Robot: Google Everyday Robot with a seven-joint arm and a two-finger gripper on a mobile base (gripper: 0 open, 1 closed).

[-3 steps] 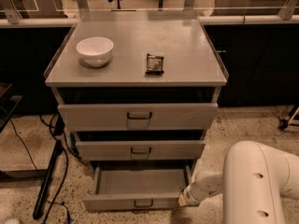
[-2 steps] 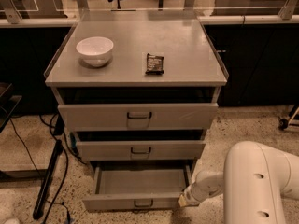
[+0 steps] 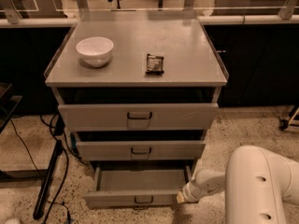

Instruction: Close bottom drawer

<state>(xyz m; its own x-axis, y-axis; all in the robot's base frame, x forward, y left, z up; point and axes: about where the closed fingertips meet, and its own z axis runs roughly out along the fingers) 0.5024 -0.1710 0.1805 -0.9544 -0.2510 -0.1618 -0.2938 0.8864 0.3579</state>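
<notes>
The grey cabinet fills the middle of the view, all three of its drawers pulled out to some degree. At lower right the robot's bulky white arm reaches in from the frame edge towards the cabinet's foot. It has shifted slightly from where it was a second ago.

The top drawer and the middle drawer each stand slightly ajar. The bottom drawer is the lowest and is drawn out furthest, its bare interior showing behind the low front panel. It is slightly less open than in the earlier view.

On the cabinet top a white bowl stands to the left, and a small dark snack packet lies well apart from it near the centre. Neither has moved.

The gripper is at the right end of the bottom drawer's front panel — touching it or just beside it. Whether it is open or closed I cannot tell.
</notes>
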